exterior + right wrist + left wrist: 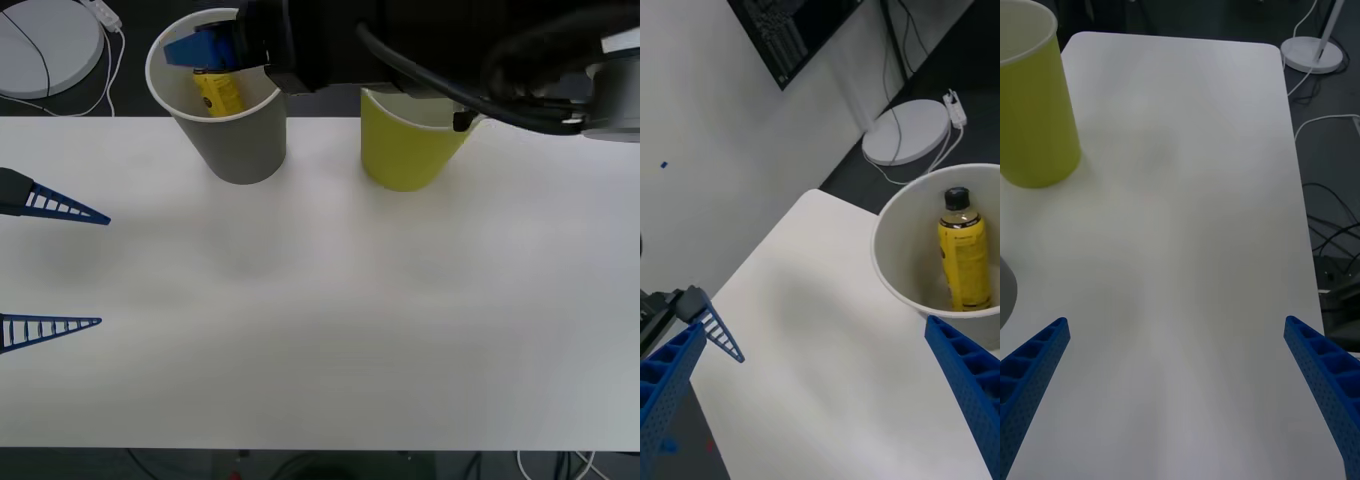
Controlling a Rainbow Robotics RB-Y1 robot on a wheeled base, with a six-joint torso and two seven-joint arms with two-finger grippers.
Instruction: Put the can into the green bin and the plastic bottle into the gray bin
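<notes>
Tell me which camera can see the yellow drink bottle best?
The right wrist view: it looks down into the gray bin and shows the plastic bottle whole, cap to base. In the front view, the right gripper hangs over the bin and covers the bottle's top. The left wrist view faces the green bin instead.

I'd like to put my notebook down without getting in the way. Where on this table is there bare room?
The near and middle white table is bare, from the two cups to the front edge. The back is crowded: the gray bin holding the plastic bottle, the green bin, and the right pincer above. The open left pincer sits at the left edge.
</notes>
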